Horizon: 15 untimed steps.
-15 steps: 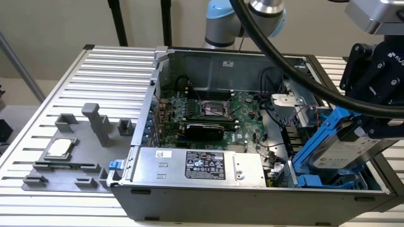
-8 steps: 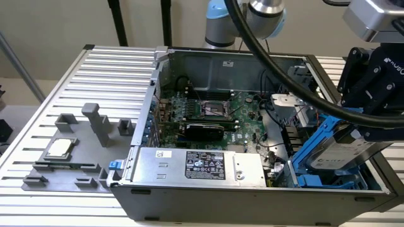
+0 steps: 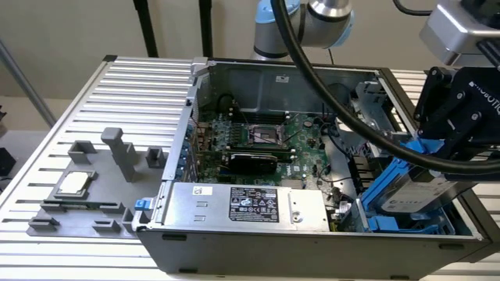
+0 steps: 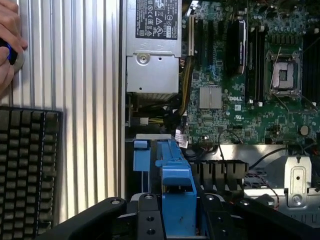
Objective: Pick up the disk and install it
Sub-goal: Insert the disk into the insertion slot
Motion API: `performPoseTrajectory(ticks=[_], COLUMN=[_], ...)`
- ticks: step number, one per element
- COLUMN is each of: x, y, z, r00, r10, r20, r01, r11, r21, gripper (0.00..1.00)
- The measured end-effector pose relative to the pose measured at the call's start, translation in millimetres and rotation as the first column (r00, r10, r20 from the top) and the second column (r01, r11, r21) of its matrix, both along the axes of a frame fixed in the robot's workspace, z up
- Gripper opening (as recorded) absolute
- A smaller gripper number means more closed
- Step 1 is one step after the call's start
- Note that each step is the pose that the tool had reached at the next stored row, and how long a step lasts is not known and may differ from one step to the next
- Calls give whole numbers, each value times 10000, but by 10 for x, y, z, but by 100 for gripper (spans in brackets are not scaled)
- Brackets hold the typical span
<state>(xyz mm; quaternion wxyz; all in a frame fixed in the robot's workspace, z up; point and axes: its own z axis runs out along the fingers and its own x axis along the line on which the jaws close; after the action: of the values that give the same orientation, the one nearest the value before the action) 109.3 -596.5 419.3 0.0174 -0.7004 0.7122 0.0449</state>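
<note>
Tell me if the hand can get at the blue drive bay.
Likely yes: the hand, shut on the disk, holds it right at the open blue bay, with nothing seen between them.

The table (image 3: 149, 76) I work over has a silver metal top, ribbed in long parallel slats. An open computer case (image 3: 312, 249) lies on it with its open side up, taking up most of the exterior view's right. Just beside the case, toward the exterior view's left, a grey fixture plate (image 3: 109, 187) sits flat on the slats. It carries upright posts and a small square silver chip (image 3: 74, 182). From my wrist I see a black keyboard (image 4: 27, 170) lying on the same slats near the case. A person's hand (image 4: 9, 47) is over the slats, apart from the keyboard; I cannot tell whether it touches them.
</note>
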Motion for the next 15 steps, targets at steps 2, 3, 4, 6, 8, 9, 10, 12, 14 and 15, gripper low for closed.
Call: performPoseTrajectory(ticks=[2,3,4,6,8,9,10,12,14,15], x=[5,7,10,15,20,24,26,30,33,35], y=[-2,-3,-4,-5,-7,-7,-8,-8,-8,-8], z=[-27,-40,-53,-83,-112,-127,-142,-174,-209,-227], r00=[10000,10000,10000,10000,10000,10000,9999,9999,9999,9999], r10=[4,6,9,15,22,27,32,41,51,57], r20=[-17,-27,-36,-57,-79,-91,-101,-120,-136,-143], r01=[-4,-6,-9,-15,-22,-27,-32,-41,-50,-57], r11=[10000,10000,10000,10000,10000,10000,10000,10000,10000,10000], r21=[10,12,15,21,23,23,23,23,23,23], gripper=[0,0,0,0,0,0,0,0,0,0])
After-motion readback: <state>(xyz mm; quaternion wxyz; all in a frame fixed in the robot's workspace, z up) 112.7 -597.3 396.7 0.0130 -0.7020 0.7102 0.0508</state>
